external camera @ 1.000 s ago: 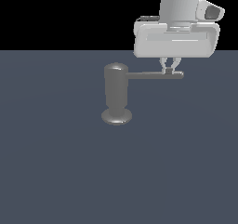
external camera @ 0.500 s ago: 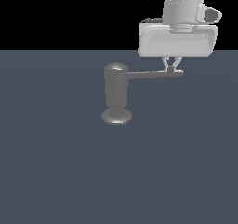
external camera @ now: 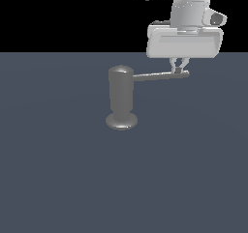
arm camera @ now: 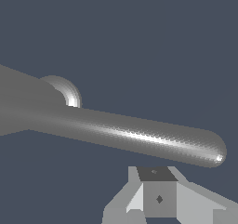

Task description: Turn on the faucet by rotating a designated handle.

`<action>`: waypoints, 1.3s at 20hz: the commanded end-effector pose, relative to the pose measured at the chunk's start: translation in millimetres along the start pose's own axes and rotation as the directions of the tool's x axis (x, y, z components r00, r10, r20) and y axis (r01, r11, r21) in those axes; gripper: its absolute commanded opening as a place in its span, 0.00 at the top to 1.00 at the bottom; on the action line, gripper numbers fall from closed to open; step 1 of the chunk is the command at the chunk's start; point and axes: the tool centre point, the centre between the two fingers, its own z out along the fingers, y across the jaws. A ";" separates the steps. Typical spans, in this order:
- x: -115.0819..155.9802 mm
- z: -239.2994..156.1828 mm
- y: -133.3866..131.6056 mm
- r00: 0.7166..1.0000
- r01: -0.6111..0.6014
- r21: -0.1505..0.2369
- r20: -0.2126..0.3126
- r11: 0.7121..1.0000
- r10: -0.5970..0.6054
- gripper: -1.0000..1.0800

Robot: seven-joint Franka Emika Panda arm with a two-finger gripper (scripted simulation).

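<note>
Faucet [external camera: 120, 99] looks like dull brushed metal, handle [arm camera: 139, 135] smoother with a soft sheen; my gripper [external camera: 179, 67] is matte pale plastic.

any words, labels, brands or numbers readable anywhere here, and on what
None: no text, label, brand, number or sign shows in either view.
The faucet, its handle, the gripper and the dark floor are all plain, unmarked surfaces.
The small dark diamond on the gripper's finger in the wrist view is a shape, not a character.
</note>
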 end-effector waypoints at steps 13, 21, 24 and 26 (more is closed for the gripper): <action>33.4 3.0 2.4 1.000 0.000 0.002 0.004 1.000 0.000 1.00; 55.6 5.7 2.4 1.000 -0.006 0.001 0.008 1.000 0.006 1.00; 63.6 6.6 2.3 1.000 -0.008 0.001 0.010 1.000 0.008 1.00; 68.9 7.2 2.4 1.000 -0.010 0.001 0.010 1.000 0.010 1.00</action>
